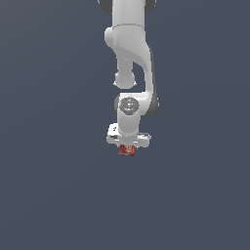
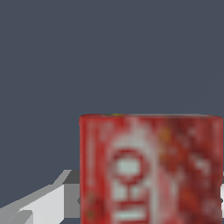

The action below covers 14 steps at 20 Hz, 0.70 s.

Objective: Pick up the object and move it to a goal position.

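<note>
Where the wrist view comes closest, the red box (image 2: 151,170) fills much of the picture: a flat red face with blurred white lettering and a thin greyish strip along one edge, the print too coarse to read. Beside it a pale grey finger (image 2: 41,203) shows, its tip meeting the box's left side. Seen from the exterior view, the box (image 1: 127,150) sits tucked directly under the white gripper (image 1: 128,148), between its short fingers; the jaws appear clamped on it, though the fingers are small and partly hidden. From the gripper's flat bar the wrist rises straight up to a round joint with a grey cap, then the white arm (image 1: 131,58) bends through a smooth elbow toward the frame's upper edge, the hand pointing downward. All around lies a plain dark blue-grey surface (image 1: 49,185), uniform and matte, with open room on every side of the box.
</note>
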Motion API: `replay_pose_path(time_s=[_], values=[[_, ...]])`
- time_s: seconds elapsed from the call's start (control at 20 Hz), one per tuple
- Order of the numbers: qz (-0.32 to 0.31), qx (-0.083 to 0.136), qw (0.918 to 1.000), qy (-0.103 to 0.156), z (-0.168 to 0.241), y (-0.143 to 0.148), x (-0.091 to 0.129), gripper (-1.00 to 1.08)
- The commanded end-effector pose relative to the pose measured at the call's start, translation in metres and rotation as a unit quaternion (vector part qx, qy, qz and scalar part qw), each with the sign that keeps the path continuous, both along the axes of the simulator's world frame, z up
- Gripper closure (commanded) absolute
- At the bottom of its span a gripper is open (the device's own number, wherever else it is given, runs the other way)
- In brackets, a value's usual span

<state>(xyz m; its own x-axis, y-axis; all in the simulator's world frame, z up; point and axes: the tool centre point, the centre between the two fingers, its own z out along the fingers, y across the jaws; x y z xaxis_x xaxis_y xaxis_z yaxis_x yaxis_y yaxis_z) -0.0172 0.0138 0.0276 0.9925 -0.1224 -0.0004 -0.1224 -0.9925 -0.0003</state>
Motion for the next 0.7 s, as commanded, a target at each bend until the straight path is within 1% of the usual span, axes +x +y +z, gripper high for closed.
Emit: replay_pose_path(time_s=[0.0,0.3,0.65], values=[[0.0,0.0,1.0,-0.001,0.01,-0.002,0.0,1.08],[0.0,0.0,1.0,-0.001,0.051,-0.009,-0.002,1.08],[0.0,0.0,1.0,-0.001,0.123,-0.023,-0.005,1.08]])
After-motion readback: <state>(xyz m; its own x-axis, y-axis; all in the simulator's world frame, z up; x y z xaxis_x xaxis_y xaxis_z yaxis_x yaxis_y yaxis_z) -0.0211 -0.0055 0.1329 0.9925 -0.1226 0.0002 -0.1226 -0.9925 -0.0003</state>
